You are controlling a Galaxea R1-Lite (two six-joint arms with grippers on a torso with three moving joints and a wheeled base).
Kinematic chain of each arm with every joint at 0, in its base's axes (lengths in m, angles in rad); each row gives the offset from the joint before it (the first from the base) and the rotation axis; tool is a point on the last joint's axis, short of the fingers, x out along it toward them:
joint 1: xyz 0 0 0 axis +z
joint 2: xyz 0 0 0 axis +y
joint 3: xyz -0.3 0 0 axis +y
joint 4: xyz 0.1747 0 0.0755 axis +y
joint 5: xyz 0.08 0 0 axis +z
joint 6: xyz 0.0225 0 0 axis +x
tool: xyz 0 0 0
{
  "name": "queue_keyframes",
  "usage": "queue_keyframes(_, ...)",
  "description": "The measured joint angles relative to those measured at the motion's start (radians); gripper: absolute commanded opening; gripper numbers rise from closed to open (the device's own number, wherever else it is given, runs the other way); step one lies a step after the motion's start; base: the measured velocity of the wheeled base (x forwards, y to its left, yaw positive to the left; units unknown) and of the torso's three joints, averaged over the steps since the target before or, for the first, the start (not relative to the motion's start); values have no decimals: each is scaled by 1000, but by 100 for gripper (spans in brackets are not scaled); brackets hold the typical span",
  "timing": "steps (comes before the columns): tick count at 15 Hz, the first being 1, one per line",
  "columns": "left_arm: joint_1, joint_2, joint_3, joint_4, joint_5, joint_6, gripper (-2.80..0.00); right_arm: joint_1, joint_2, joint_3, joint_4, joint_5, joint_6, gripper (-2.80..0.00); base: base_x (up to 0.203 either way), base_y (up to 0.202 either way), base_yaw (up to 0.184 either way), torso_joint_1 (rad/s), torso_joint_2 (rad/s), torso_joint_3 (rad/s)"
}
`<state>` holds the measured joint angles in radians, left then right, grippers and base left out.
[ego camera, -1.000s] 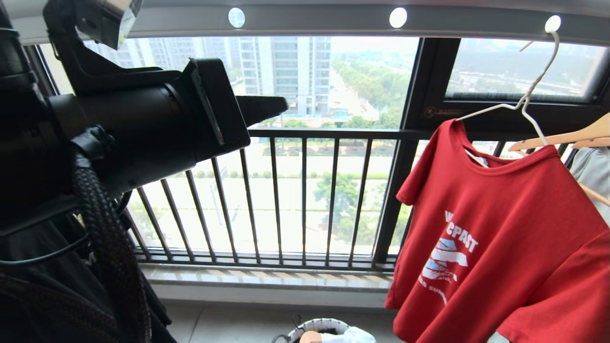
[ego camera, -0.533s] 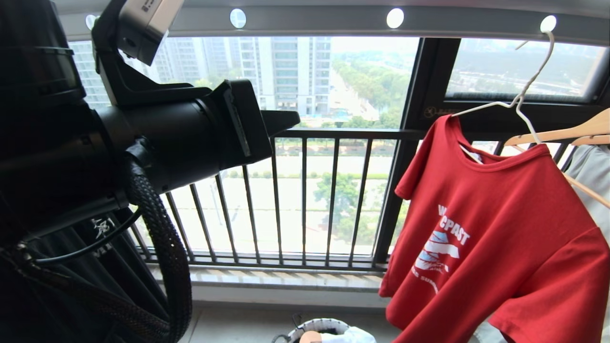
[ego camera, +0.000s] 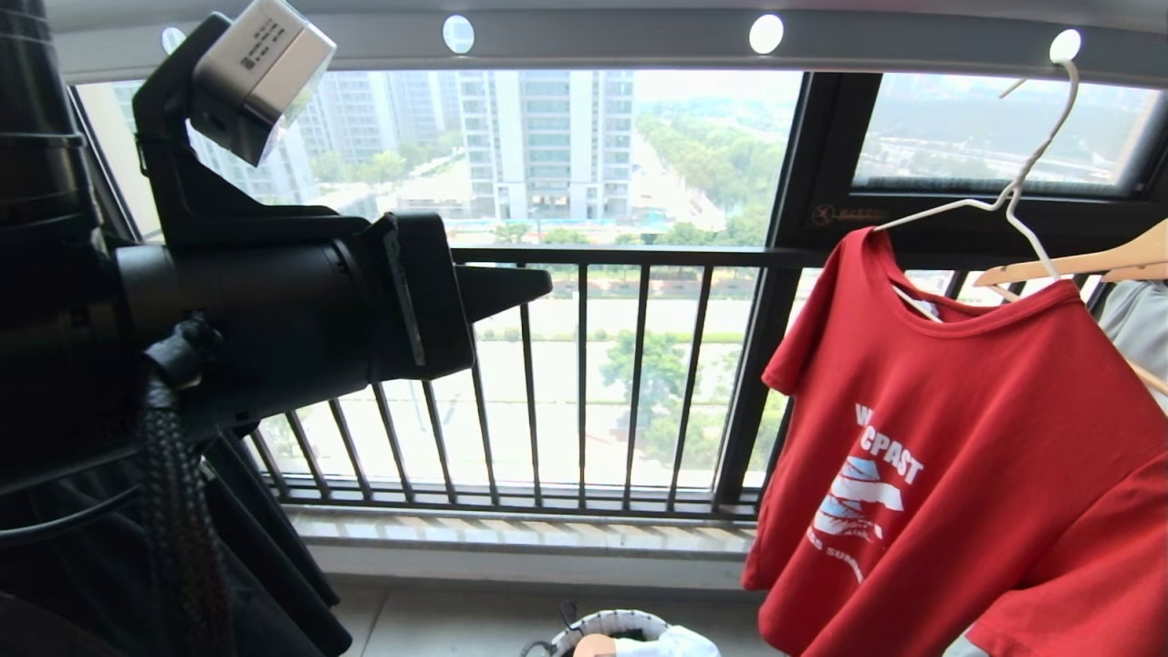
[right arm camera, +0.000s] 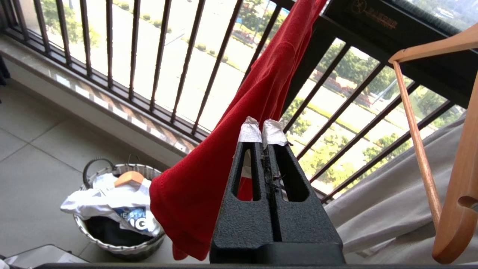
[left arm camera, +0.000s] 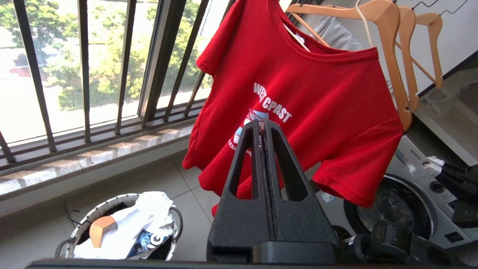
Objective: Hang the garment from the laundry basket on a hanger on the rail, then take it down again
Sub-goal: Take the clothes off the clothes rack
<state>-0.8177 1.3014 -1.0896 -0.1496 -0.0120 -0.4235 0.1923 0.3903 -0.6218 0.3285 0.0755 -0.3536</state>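
Swung back rightward since half a second ago, red T-shirt [ego camera: 949,438] hangs on white wire hanger [ego camera: 1022,182]; left gripper [left arm camera: 264,125] closed, right gripper [right arm camera: 262,131] closing, both empty; laundry basket [ego camera: 607,623] cropped in head view, shown whole from wrists.

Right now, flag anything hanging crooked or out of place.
The red T-shirt hangs askew: the white wire hanger, hooked in a hole of the grey rail, tilts.

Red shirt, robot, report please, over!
Left gripper shut, right gripper closing, both empty. Red shirt on wire hanger, hooked on rail. Nothing blocking.
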Motion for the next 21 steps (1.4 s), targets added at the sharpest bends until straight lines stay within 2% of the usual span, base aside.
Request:
queue_keyframes(4, 3, -112, 51, 246, -6, 5, -280, 0, 39, -131, -5, 4, 163, -280, 0, 0, 0, 0, 0, 0)
queue_keyframes(6, 54, -182, 124, 273, -6, 22, -280, 1, 45, -154, -6, 9, 197, -280, 0, 0, 0, 0, 0, 0)
queue_keyframes(10, 254, -369, 282, 282, -10, 90, -280, 0, 25, -198, 3, 20, 229, -280, 0, 0, 0, 0, 0, 0)
queue_keyframes(12, 409, -487, 354, 284, -27, 97, -280, 0, -6, -209, 37, 15, 260, -280, 0, 0, 0, 0, 0, 0)
queue_keyframes(15, 566, -702, 449, 314, -41, 99, -280, -3, -57, -253, 135, 9, 287, -280, 0, 0, 0, 0, 0, 0)
queue_keyframes(19, 727, -939, 503, 448, -58, 99, -280, -61, -96, -289, 180, -3, 314, -280, 0, 0, 0, 0, 0, 0)
queue_keyframes(21, 773, -1027, 526, 514, -77, 100, -280, -69, -105, -300, 230, -46, 375, -280, 0, 0, 0, 0, 0, 0)
